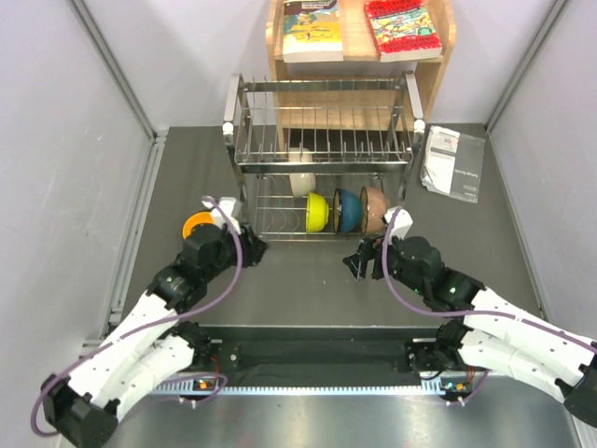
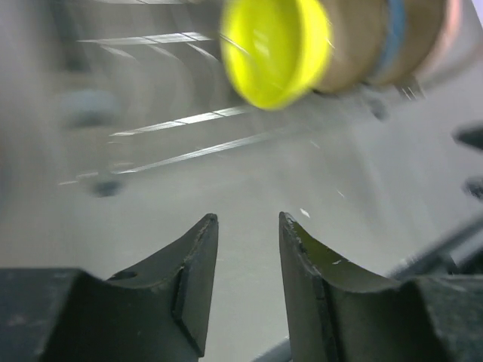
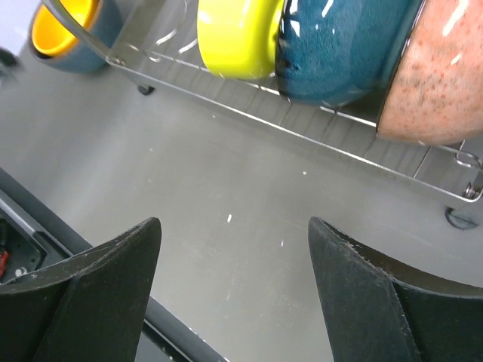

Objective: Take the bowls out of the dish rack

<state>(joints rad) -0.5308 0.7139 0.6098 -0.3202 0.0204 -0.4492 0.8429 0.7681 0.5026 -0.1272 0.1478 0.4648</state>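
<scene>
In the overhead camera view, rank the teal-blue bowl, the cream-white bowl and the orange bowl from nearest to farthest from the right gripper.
1. Teal-blue bowl: in the lower tier of the dish rack, just ahead of the right gripper.
2. Cream-white bowl: farther back in the rack, to the left.
3. Orange bowl: on the table, left of the rack.

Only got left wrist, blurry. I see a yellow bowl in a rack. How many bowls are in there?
Observer: Four: lime-yellow bowl, teal bowl and pinkish bowl stand on edge in the lower tier of the dish rack; a white bowl sits behind them.
Operator: Any out already?
Observer: One orange bowl, on the table left of the rack.
Operator: And the other arm?
Observer: The right tool is open, empty, near the rack's right front corner.
</scene>
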